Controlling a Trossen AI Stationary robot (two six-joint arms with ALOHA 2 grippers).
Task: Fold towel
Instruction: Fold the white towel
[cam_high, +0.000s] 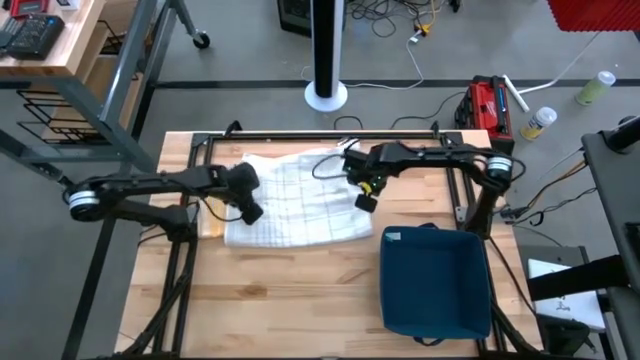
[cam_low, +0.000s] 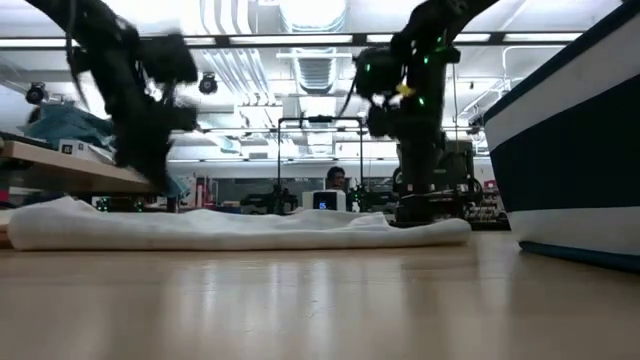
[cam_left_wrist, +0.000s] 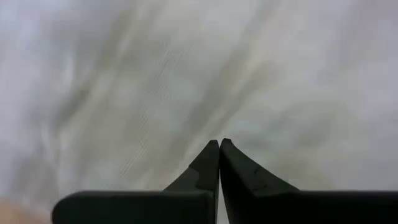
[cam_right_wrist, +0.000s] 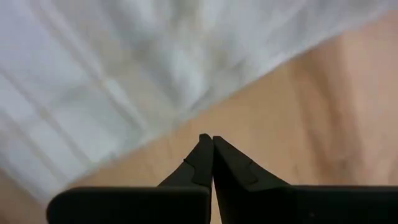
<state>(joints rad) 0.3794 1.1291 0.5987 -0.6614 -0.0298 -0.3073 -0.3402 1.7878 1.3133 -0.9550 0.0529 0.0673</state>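
A white towel (cam_high: 295, 205) with thin grid lines lies flat on the wooden table, toward the far side; in the low view the towel (cam_low: 240, 228) is a low, rumpled strip. My left gripper (cam_high: 252, 212) hangs shut over the towel's left part (cam_left_wrist: 186, 81), above the cloth with nothing between its fingers (cam_left_wrist: 219, 142). My right gripper (cam_high: 366, 201) is shut and points down just off the towel's right edge (cam_right_wrist: 205, 106), over bare wood (cam_right_wrist: 298, 112). In the low view both grippers stand clear above the towel.
A dark blue bin (cam_high: 435, 280) stands at the near right of the table, and in the low view the bin (cam_low: 575, 150) fills the right side. Bare wood (cam_high: 280, 300) lies in front of the towel. A red tool (cam_high: 490, 100) sits beyond the far right corner.
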